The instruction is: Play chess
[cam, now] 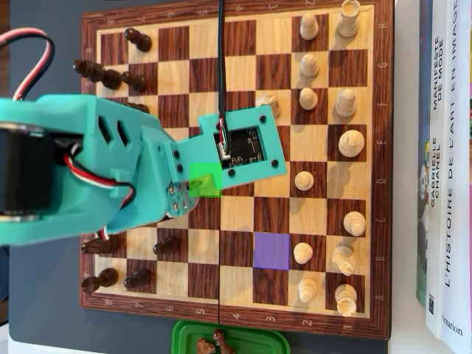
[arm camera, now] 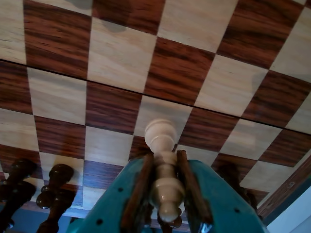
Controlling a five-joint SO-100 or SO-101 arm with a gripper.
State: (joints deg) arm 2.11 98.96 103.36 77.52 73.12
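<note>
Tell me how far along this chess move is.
Done: the tool has closed on a light queen and appears to hold it above the chessboard. Left: setting it down. A green square and a purple square are highlighted in the overhead view; which is the destination is unclear.

Pale wooden queen [arm camera: 163, 167] — upright, clamped between teal jaws above chessboard [arm camera: 116, 58]
</note>
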